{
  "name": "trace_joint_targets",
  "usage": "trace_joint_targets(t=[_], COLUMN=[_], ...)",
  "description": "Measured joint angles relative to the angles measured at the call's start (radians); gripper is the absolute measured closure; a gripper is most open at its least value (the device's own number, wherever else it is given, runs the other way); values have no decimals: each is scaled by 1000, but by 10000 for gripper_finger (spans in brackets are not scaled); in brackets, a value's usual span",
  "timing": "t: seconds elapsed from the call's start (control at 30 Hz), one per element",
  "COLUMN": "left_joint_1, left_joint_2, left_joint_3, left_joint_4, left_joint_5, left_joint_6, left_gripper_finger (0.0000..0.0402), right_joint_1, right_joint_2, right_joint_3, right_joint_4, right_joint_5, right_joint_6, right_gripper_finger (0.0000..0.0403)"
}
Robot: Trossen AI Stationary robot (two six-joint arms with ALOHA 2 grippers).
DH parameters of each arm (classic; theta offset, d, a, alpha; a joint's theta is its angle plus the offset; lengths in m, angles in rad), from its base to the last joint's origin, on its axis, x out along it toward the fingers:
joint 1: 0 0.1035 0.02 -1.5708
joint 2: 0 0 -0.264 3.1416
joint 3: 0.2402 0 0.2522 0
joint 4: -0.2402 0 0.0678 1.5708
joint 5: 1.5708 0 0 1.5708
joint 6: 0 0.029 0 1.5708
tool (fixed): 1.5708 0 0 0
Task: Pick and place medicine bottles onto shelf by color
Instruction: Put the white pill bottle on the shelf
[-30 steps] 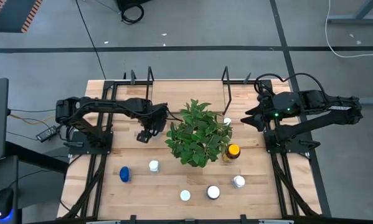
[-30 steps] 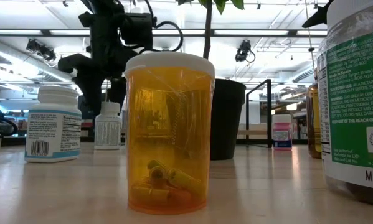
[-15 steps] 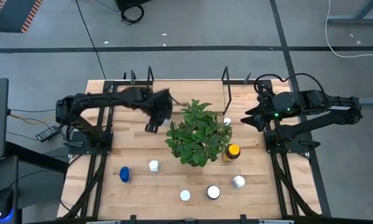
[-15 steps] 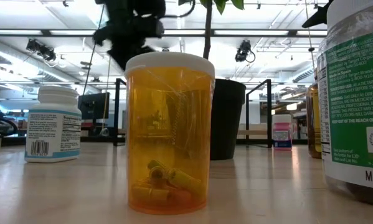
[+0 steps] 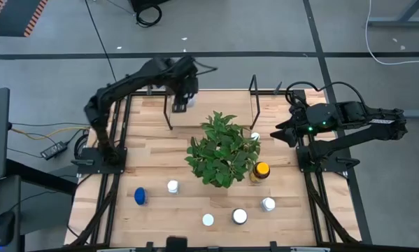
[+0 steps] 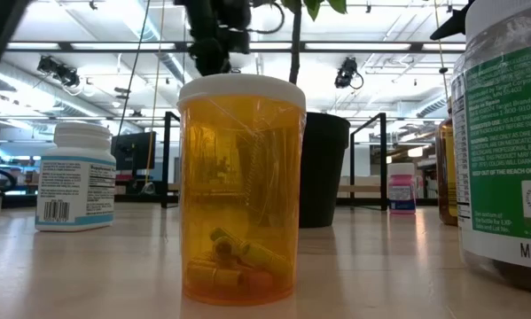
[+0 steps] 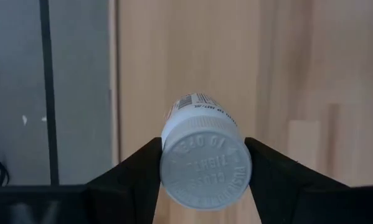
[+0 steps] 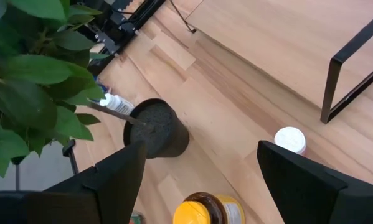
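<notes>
Table point(image 5: 146, 168) carries a leafy plant point(image 5: 222, 150) at centre and the black shelf point(image 5: 171, 91) at twelve o'clock, over which the left gripper point(image 5: 182, 101) clamps a white bottle point(image 7: 202, 155), while the right gripper point(image 5: 282, 133), at three o'clock, gapes empty.

A leafy potted plant point(image 5: 223, 149) stands mid-table point(image 5: 153, 168)

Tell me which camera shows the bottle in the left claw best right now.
The left wrist view: the white bottle is near the middle of the picture, cap toward the camera, clamped between the left claw fingers. The high view shows it only as a small pale spot over the shelf. The low and right wrist views do not show it clearly.
</notes>
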Motion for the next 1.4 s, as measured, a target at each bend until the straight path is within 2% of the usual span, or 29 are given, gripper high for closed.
trace_joint_targets(t=[0.13, 0.27, 0.4, 0.7, 1.07, 1.3, 1.4], left_joint_1=[51, 104, 139, 178, 237, 241, 240], left_joint_2=[136, 243, 295, 320, 342, 343, 343], left_joint_3=[155, 235, 237, 238, 238, 236, 198], left_joint_4=[-40, -89, -112, -69, -81, -93, -101], left_joint_5=[-7, -8, -35, -35, 49, 65, 71], left_joint_6=[3, 22, 51, 122, 100, 89, 66], left_gripper_finger=[201, 201, 201, 198, 194, 180, 179], right_joint_1=[0, 0, 0, 0, 0, 0, 0], right_joint_2=[0, 0, 0, 0, 0, 0, 0], right_joint_3=[0, 0, 0, 0, 0, 0, 0], right_joint_4=[0, 0, 0, 0, 0, -1, 0], right_joint_5=[1, 1, 0, 1, 1, 1, 1], right_joint_6=[24, 39, 41, 41, 38, 38, 38], right_gripper_finger=[87, 87, 87, 87, 87, 87, 87])
